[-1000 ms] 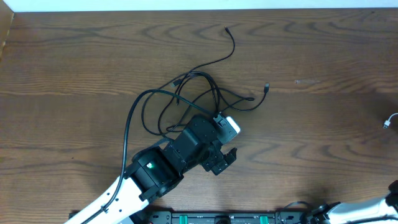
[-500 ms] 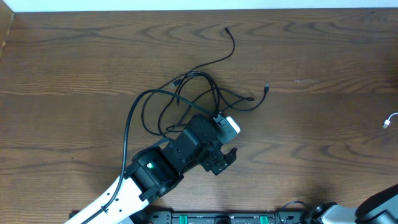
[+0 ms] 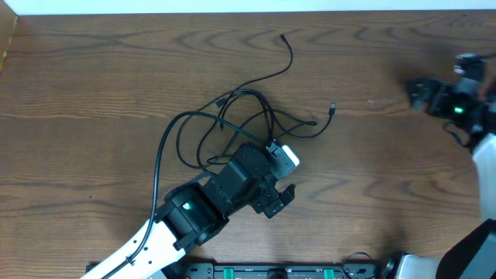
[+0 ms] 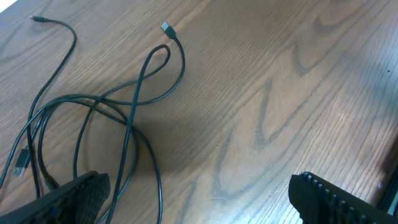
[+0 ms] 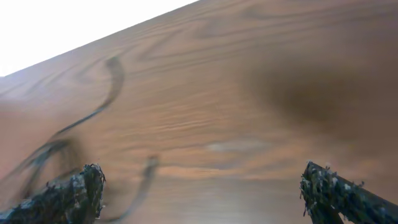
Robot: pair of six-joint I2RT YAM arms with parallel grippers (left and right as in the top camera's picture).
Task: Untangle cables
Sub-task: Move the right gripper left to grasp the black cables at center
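Long black cables lie in a tangled heap on the wooden table, with loose ends at the far side and to the right. My left gripper is open and empty, just in front of the heap. In the left wrist view the cables lie ahead and left of the gripper, and one loop passes by the left finger. My right gripper is open and empty at the far right, blurred, well apart from the heap. Its view shows blurred cables at the left. The white cable is hidden.
The left arm reaches in from the front edge. The right arm runs along the right edge. The table's far edge meets a white wall. A black rail lies along the front.
The right arm has swung from the front right corner up to the far right and now covers the spot where the white cable end lay. The left arm and black cables have not moved.
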